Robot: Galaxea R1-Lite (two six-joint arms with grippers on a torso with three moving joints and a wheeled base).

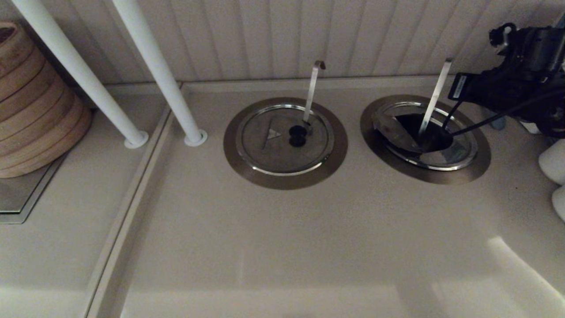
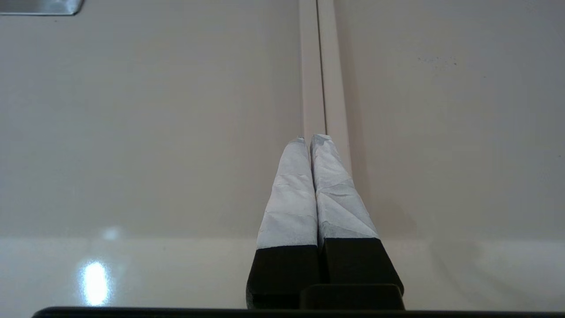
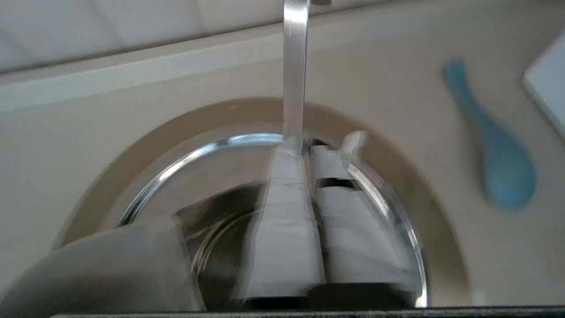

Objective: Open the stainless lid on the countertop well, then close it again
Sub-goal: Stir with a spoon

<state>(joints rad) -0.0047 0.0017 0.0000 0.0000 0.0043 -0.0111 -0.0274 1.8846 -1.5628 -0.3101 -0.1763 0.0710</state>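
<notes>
Head view: stainless lid (image 1: 395, 128) sits folded up, half-open over the countertop well (image 1: 479, 152) near the counter's back right; right gripper (image 3: 315, 148), jaws pinched together and apparently empty, must next push the raised half down; left gripper (image 2: 314, 138) parked, jaws together.

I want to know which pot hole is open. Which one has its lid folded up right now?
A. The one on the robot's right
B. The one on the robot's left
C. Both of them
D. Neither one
A. The stainless lid is folded up on the countertop well, showing the dark hole, while the other lid lies flat and shut.
</notes>
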